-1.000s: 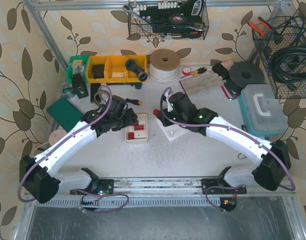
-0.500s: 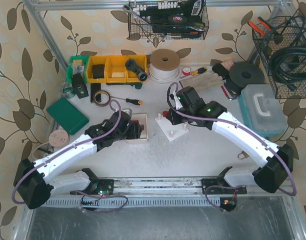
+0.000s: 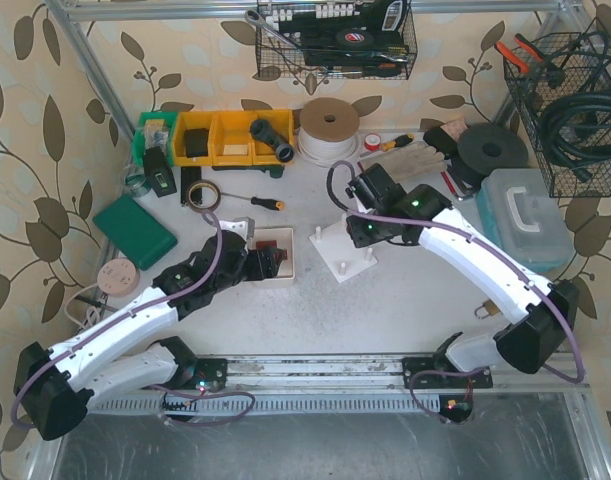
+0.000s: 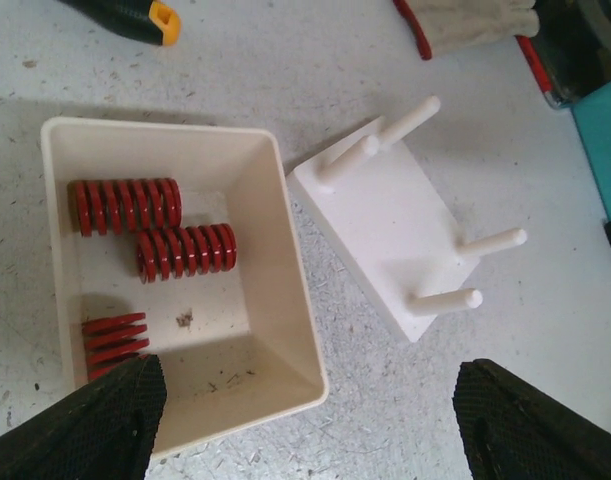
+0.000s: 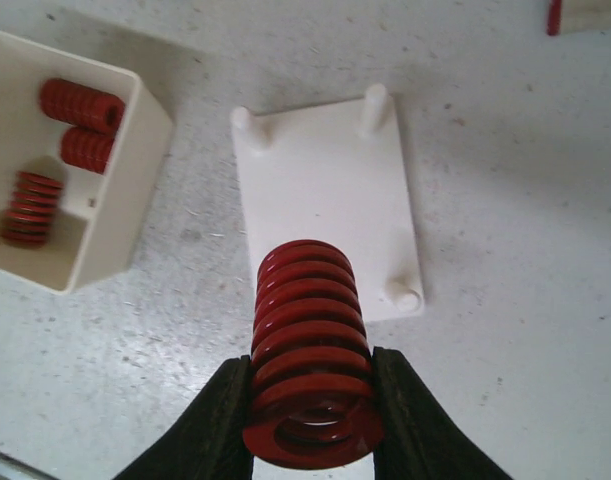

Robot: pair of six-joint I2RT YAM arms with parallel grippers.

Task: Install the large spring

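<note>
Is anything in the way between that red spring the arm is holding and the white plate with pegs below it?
Nothing visible does. The right gripper holds the spring above the plate, with only open air between them. The three pegs in view are bare, and the box of other springs sits off to the side.

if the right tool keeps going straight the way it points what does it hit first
Probably the peg plate. The right tool, shut on the spring, points down at the plate's bare face between the pegs, so the spring would touch first. Depth is unclear.
</note>
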